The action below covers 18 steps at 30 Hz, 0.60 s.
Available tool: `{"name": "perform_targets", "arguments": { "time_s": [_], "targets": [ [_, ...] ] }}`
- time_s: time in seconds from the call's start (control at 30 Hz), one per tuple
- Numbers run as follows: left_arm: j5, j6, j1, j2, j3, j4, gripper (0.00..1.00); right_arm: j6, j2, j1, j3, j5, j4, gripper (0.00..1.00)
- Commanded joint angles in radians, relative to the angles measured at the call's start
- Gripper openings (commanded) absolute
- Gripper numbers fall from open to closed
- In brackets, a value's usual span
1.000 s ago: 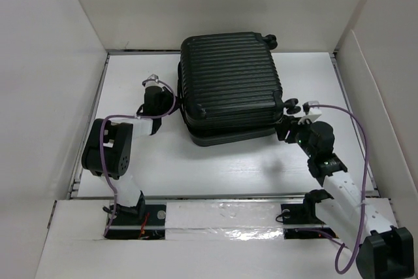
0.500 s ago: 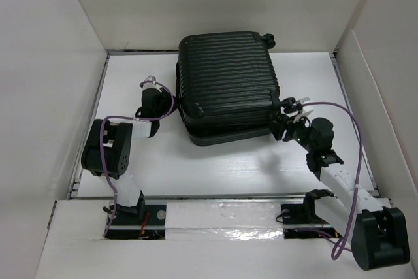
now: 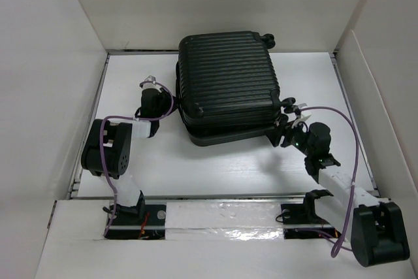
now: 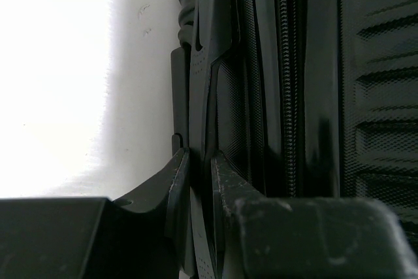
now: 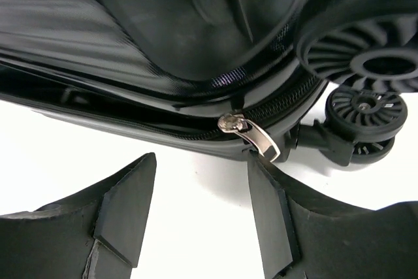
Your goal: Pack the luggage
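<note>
Scene: luggage [image 3: 228,86] lay flat, upper centre of bench [image 3: 215,168] | left fingers [image 4: 177,184] clamped on its side edge | right fingers [image 5: 130,191] stood apart below zipper pull [image 5: 251,136], holding nothing.

The white bench [image 3: 215,168] lay under bright, even light, boxed in by plain white panels: a back wall [image 3: 215,4] at 12 o'clock, a slanting left panel [image 3: 39,83] at 9 o'clock and a right panel [image 3: 385,89] at 3 o'clock. Soft grey shadows fell near the bench's centre, and a thin dark seam showed where it met the back wall. At 6 o'clock a white ledge [image 3: 215,208] crossed the near edge, its strip of glossy tape [image 3: 222,232] catching the light.
</note>
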Motion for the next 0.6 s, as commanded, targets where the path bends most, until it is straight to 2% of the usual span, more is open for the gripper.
{"name": "perform_targets", "arguments": {
  "time_s": [0.0,0.1,0.13,0.2,0.23,0.3,0.37,0.4,0.53,0.57],
  "targets": [
    [0.048,-0.008,0.006,-0.022,-0.026,0.039,0.0,-0.002,0.03,-0.008,0.051,0.003,0.054,0.64],
    [0.047,-0.004,0.006,-0.024,-0.025,0.038,0.0,-0.016,0.038,-0.017,0.061,0.038,0.035,0.64],
    [0.045,-0.004,0.006,-0.024,-0.023,0.037,0.0,-0.019,0.038,-0.017,0.061,0.031,0.034,0.58],
    [0.041,-0.004,0.006,-0.022,-0.022,0.036,0.0,-0.021,0.029,-0.017,0.061,-0.007,0.022,0.56],
    [0.038,-0.003,0.006,-0.024,-0.022,0.034,0.0,-0.019,0.024,-0.017,0.06,-0.021,0.002,0.48],
    [0.033,-0.003,0.006,-0.025,-0.019,0.036,0.0,0.001,0.0,-0.017,0.039,-0.049,-0.002,0.41],
    [0.031,-0.007,0.006,-0.022,-0.011,0.041,0.0,0.045,-0.034,-0.017,0.029,-0.022,-0.055,0.39],
    [0.036,-0.011,0.016,-0.022,-0.008,0.047,0.0,0.06,-0.053,-0.017,0.006,-0.014,-0.057,0.4],
    [0.077,-0.043,0.025,-0.008,0.001,0.091,0.0,0.093,-0.142,-0.026,-0.008,0.078,-0.107,0.65],
    [0.085,-0.046,0.025,-0.005,0.011,0.093,0.0,0.09,-0.143,-0.026,-0.003,0.084,-0.106,0.68]
  ]
}}
